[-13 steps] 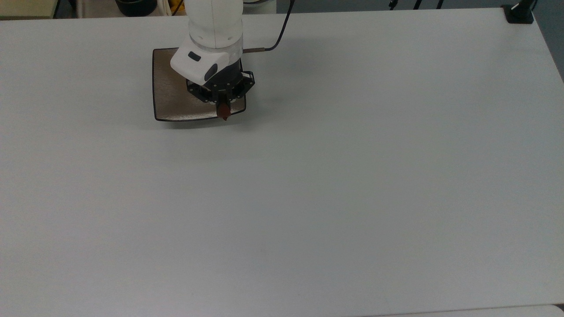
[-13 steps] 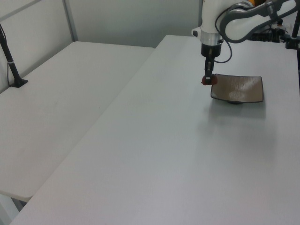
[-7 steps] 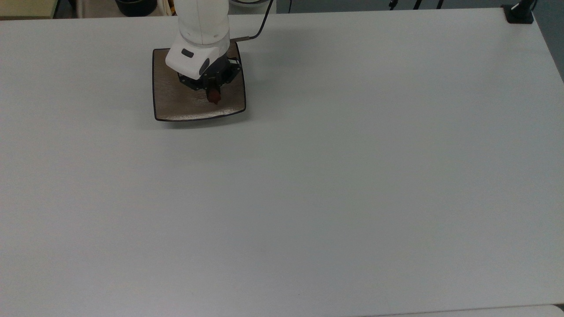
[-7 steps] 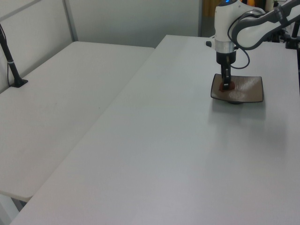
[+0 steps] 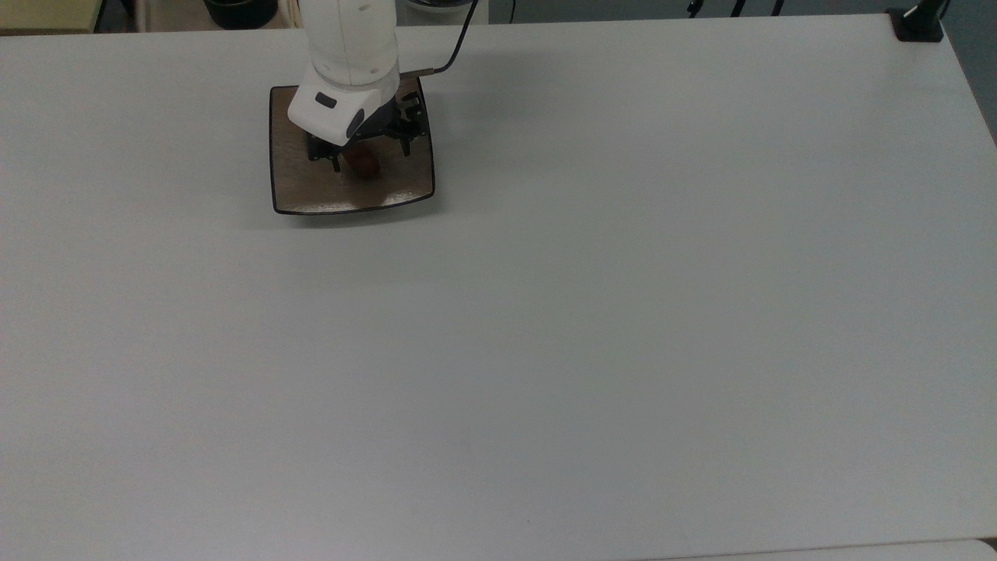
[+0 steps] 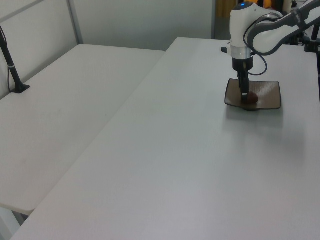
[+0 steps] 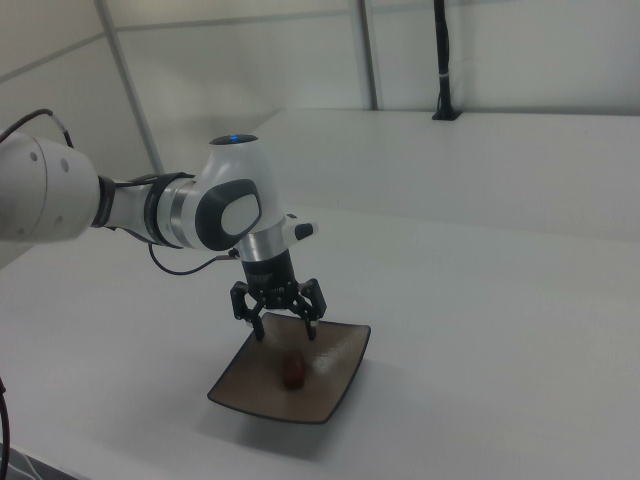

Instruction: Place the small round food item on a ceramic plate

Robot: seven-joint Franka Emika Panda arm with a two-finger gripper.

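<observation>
The small round food item [image 5: 364, 164] [image 7: 292, 370] is a dark reddish-brown lump lying on the ceramic plate [image 5: 327, 196] [image 7: 335, 385], a square glossy brown plate with a black rim, near the top view's upper left. My gripper [image 5: 371, 158] [image 7: 285, 328] hangs just above it, open, with a finger on each side of the lump and not touching it. In the left view the gripper [image 6: 244, 97] points straight down over the plate [image 6: 267, 98], with the food item [image 6: 252, 98] beside its tip.
The plate sits on a wide white table [image 5: 592, 312]. A black clamp mount [image 5: 917, 23] stands at the top view's upper right corner. A second table [image 6: 55, 120] with a black post [image 6: 11, 62] fills the left view's left side.
The gripper carried the food item from the plate's edge to over its middle, lowered, and opened. The lump now rests on the plate, free of the fingers.
</observation>
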